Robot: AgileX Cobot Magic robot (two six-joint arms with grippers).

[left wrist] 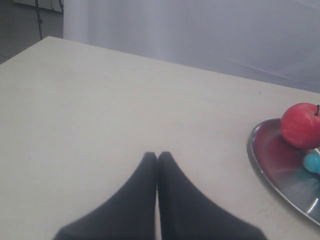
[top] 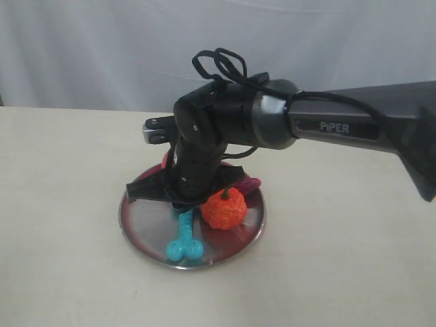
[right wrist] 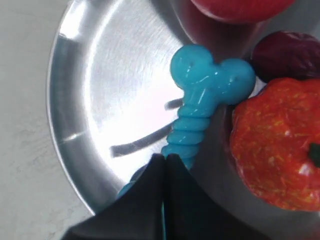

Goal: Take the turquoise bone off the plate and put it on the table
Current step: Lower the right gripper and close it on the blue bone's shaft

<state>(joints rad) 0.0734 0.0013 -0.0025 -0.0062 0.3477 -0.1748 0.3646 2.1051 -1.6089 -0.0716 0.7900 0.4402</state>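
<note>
Your right gripper [right wrist: 164, 159], jaws together, over the turquoise bone [right wrist: 200, 95] on the plate [right wrist: 100, 75]; left gripper [left wrist: 157, 156], jaws together, above the surface [left wrist: 100, 100].

I read the tabletop [top: 61, 272] as a flat, matte, cream-beige surface spanning the exterior view from side to side. One item rests directly on it: a round, shiny silver plate [top: 144, 230] with a shallow rim, lying flat near the middle of that view. The left wrist view shows the same plate well apart from the tabletop's far edge. Its metal reflects red tints.
</note>
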